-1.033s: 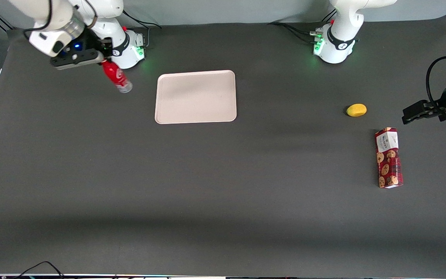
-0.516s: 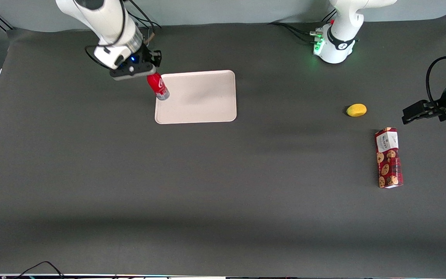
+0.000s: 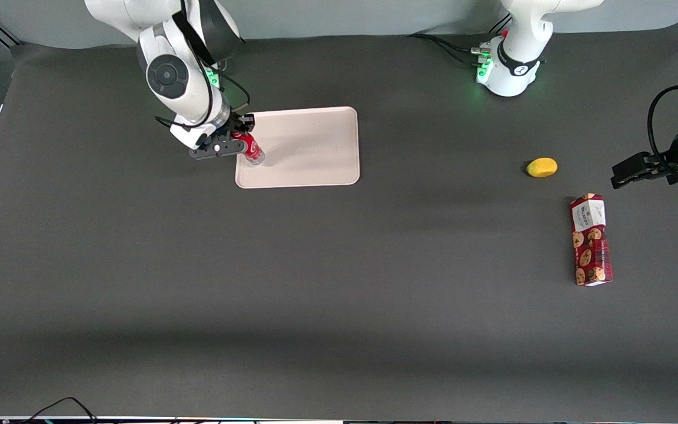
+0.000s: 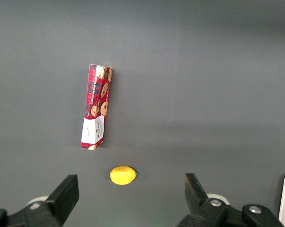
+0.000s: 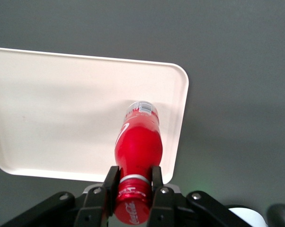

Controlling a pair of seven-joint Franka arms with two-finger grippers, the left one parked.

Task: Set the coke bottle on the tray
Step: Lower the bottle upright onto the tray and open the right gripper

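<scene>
Coke bottle (image 3: 252,149) held by the neck just under its red cap, claw (image 3: 239,144) pinched on it; wrist view shows both fingers (image 5: 110,182) clamped either side of the neck. Bottle hangs below the claw, clear base pointing down at the tray (image 3: 315,153), close to the tray's rim on the working arm's end. Cannot tell whether the base already touches the tray surface.

Risks, as judged from here:
- Base sits near the rim, not mid-tray. If released where it hangs, it may land partly on the low rim, rock, and tip off onto the table (image 3: 339,294).
- Bottle looks tilted in the front view. Let go while leaning and a slim, tall bottle likely topples and rolls.
- Grip is high on a narrow neck; body can swing under the claw, so any sideways jerk could shift the landing spot.
- Pressing down too hard could slide the light tray.

Well away from the claw, toward the parked arm's end: a yellow fruit (image 3: 542,167) and cookie box (image 3: 591,239). No interference likely.
</scene>
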